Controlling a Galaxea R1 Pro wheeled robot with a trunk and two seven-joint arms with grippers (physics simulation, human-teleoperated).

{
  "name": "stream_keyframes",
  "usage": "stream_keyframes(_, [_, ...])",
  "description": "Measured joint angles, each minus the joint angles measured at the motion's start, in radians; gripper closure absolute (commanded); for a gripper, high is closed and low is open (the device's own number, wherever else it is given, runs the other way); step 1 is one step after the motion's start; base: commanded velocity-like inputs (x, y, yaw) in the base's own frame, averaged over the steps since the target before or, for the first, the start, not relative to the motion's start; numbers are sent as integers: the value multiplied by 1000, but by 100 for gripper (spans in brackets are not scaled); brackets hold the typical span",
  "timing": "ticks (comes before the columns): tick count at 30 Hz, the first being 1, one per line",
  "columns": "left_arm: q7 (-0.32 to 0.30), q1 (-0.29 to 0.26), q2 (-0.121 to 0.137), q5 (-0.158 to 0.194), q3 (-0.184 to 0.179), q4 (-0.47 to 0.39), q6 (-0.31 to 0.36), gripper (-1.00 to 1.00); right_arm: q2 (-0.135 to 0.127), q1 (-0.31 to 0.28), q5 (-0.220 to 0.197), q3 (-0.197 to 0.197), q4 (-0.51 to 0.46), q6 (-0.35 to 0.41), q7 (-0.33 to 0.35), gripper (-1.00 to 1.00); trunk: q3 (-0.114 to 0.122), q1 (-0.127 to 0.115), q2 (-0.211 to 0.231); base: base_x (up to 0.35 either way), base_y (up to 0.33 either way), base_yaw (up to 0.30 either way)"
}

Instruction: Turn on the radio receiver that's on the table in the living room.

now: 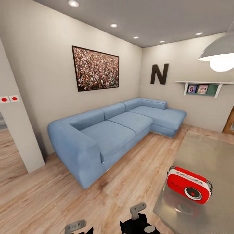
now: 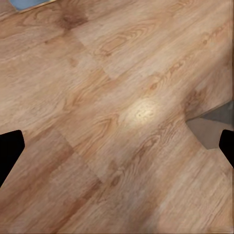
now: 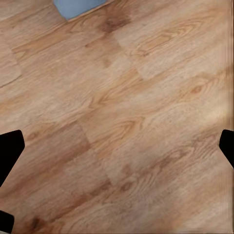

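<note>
The radio receiver (image 1: pixel 189 185) stands near the bench (image 1: pixel 208 152) corner, open floor (image 1: pixel 136 175) alongside, both arms' jaws apart

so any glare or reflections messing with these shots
Head view: the glossy table mirrors the radio receiver faintly below it, and the pendant lamp blows out white. Left wrist view: a pale glare spot on the wood floor. Right wrist view: soft, evenly lit planks, no hotspot.

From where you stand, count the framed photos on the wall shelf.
2, side by side on the white shelf right of the letter N: one nearer the N, one beside it. Nothing seems hidden.
</note>
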Motion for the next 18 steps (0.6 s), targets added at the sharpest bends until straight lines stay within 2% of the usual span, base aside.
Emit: stream_keyframes(18, [0,0,0,0,0,0,0,-100,0,0,0,0,0,0,0,-100,22,0,0,0,0,-239])
